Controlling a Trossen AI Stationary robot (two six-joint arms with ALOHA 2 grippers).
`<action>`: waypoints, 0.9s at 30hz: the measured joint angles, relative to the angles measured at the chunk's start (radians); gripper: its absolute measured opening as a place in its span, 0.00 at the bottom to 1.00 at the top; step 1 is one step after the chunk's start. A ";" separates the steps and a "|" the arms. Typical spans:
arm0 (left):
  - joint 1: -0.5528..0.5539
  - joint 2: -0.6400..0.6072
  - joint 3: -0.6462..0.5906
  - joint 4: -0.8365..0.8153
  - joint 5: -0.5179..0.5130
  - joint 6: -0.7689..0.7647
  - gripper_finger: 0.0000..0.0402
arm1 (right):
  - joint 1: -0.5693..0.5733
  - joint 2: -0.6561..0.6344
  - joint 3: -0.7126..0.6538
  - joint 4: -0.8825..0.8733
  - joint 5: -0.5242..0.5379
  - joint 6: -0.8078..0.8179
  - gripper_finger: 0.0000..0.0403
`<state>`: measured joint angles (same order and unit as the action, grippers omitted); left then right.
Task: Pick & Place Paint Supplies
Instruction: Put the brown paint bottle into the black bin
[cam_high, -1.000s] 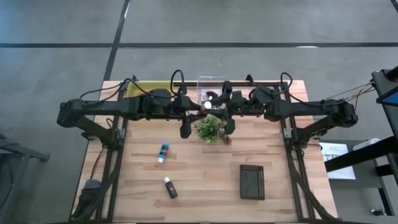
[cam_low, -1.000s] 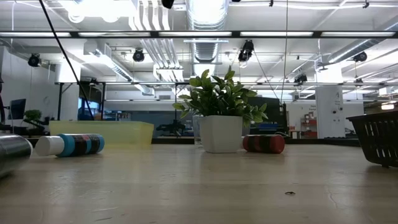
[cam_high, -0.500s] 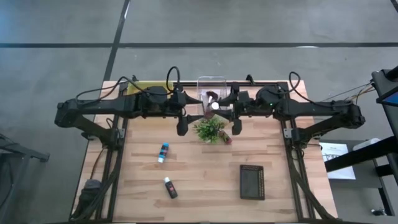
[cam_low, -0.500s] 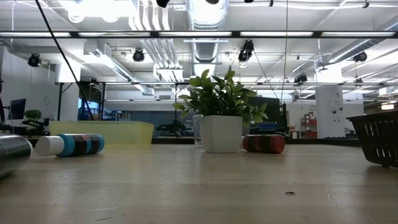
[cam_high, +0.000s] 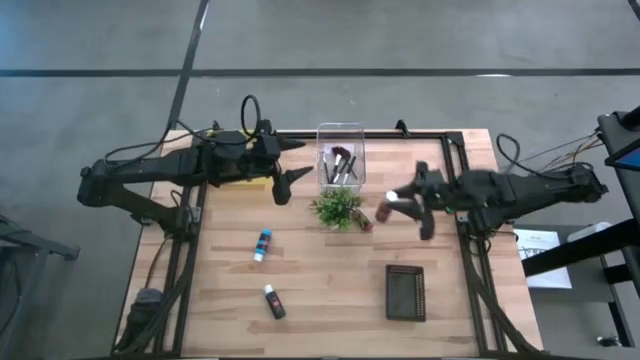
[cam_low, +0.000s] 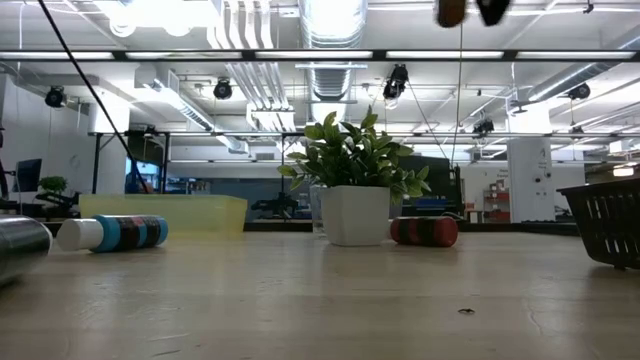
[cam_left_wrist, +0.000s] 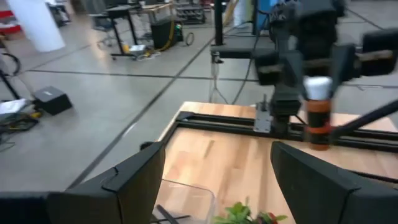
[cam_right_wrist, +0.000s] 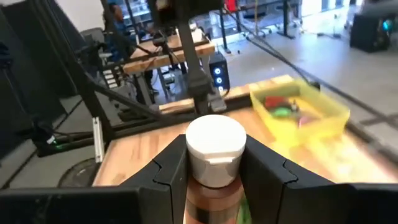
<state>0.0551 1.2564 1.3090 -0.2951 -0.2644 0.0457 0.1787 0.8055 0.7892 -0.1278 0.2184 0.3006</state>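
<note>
My right gripper (cam_high: 397, 203) hangs over the table's right half, right of the potted plant (cam_high: 338, 208), shut on a brown paint tube with a white cap (cam_right_wrist: 216, 144). My left gripper (cam_left_wrist: 217, 171) stands open and holds nothing, above the far left, near the clear container (cam_high: 340, 160) with several brushes. A blue tube (cam_high: 263, 243) and a black tube with a white cap (cam_high: 272, 300) lie on their sides on the near left. A red and dark tube (cam_low: 425, 231) lies beside the plant pot (cam_low: 355, 213). My right gripper pinches the brown tube between its two fingers (cam_right_wrist: 171, 171), on the sides of its body just under the white cap (cam_right_wrist: 214, 186). The fingers come in about level, pointing toward the table's left. The tube stands cap up, lifted clear high above the table, its brown body (cam_left_wrist: 318, 121) hanging below.
A yellow bin (cam_right_wrist: 298, 109) with coloured items stands at the far left corner, partly under my left arm. A dark basket (cam_high: 405, 292) sits at the near right. Bare wood lies between the plant and the near edge.
My right gripper has swung away from the middle, away from the clear container, toward the table's right edge, carrying the brown tube and rolling a little. My left gripper has drawn back toward the far left.
</note>
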 joint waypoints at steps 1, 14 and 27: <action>0.000 0.000 0.000 0.003 -0.012 0.000 0.75 | 0.047 -0.032 -0.030 0.001 0.049 0.029 0.27; 0.001 0.001 0.000 0.014 -0.222 0.002 0.75 | 0.756 -0.093 -0.262 0.040 0.769 0.320 0.27; 0.000 0.002 0.000 0.014 -0.342 -0.047 0.75 | 0.975 0.159 -0.292 0.032 0.877 0.564 0.27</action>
<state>0.0551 1.2583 1.3087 -0.2813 -0.6061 -0.0013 1.1540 0.9646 0.4973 -0.0961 1.0958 0.8649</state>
